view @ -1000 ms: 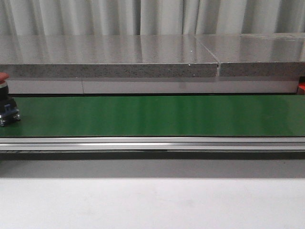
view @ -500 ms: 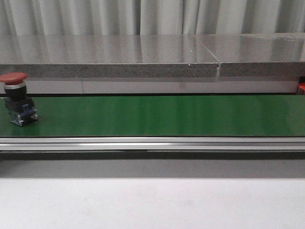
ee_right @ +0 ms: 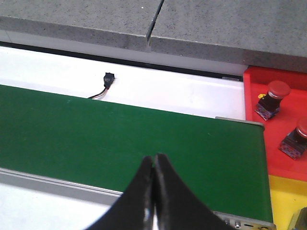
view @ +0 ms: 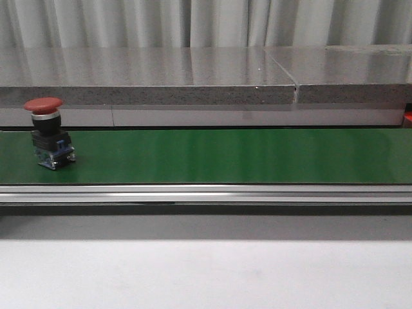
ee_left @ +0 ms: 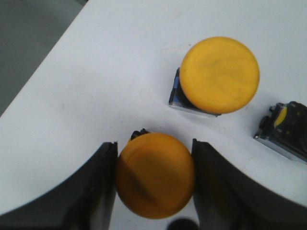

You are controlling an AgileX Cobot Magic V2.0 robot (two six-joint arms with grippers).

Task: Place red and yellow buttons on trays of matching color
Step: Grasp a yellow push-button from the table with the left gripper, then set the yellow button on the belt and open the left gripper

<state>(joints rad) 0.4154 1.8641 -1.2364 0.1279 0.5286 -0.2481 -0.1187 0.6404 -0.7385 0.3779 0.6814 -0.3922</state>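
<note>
A red button with a black and blue base stands upright at the left end of the green conveyor belt. Neither gripper shows in the front view. In the left wrist view my left gripper is closing on a yellow button, its fingers against both sides of the cap, over a white surface. A second yellow button stands just beyond, and a third lies on its side. My right gripper is shut and empty above the belt. A red tray holds two red buttons.
A grey stone ledge runs behind the belt, and an aluminium rail runs along its front. A yellow tray lies next to the red tray at the belt's end. A small black cable plug lies behind the belt.
The red button has travelled to the right along the belt, from the left edge of the front view into full view.
</note>
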